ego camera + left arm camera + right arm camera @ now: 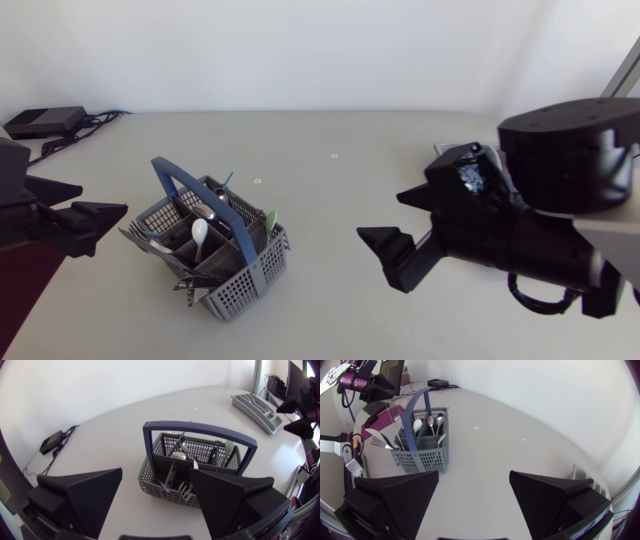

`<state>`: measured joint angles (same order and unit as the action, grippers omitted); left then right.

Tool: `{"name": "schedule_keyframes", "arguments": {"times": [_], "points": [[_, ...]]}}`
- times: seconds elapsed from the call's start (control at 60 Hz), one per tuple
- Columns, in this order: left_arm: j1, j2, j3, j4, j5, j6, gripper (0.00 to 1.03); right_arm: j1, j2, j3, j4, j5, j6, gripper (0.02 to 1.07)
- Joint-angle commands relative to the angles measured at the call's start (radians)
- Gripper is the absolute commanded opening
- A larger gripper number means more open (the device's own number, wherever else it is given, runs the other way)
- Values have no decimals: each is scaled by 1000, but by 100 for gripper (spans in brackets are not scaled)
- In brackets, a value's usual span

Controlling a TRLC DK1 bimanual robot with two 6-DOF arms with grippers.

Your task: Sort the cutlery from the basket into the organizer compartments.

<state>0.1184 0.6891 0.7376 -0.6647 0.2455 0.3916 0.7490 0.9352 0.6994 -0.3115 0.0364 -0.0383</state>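
Basket [215, 255] first: it sits on the table [330, 300] at my left half, well apart from the organizer [257, 407], which lies over on the right side, beyond my right arm. That split decides the move. The left gripper [103, 198] is the nearer one, just beside the basket, and in its wrist view the basket is ahead but right of centre, reaching past the right finger's tip. The right gripper [382, 215] hangs near the middle of the table, farther from the basket (though closer to the organizer). Both have their fingers spread wide with nothing between them.

The blue handle [190, 195] arches over the basket along its middle, so I judge any reach from above has to come down to one side of it, not across it.

Cutlery stands on end in the compartments, long axes pointing up and leaning a little. A white spoon [200, 232] shows bowl-up beside the handle, and a green-tipped piece [270, 220] leans at the side toward my right arm. I'd take the pick with the right, fingers closing across a shaft.
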Motion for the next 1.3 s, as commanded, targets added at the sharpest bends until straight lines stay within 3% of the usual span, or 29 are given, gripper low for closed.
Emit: {"name": "schedule_keyframes", "arguments": {"times": [0.0,0.1,0.2,0.683,0.917,1.117,1.283], "points": [[76,52,59,-15,84,55,94,9,96,71,-31,-47,-23,103],[196,102,78,-32,238,119,94,12,189,143,-83,-165,-29,103],[250,158,82,-47,311,187,94,90,248,196,-66,-173,-52,103],[268,168,63,-47,336,224,94,237,576,408,3,-135,-54,92],[271,168,59,-42,336,231,94,259,675,454,65,-128,-52,69],[271,176,51,-33,336,234,94,259,717,456,98,-142,-86,34],[265,185,37,-18,336,234,94,214,720,440,103,-208,-156,24]]}}
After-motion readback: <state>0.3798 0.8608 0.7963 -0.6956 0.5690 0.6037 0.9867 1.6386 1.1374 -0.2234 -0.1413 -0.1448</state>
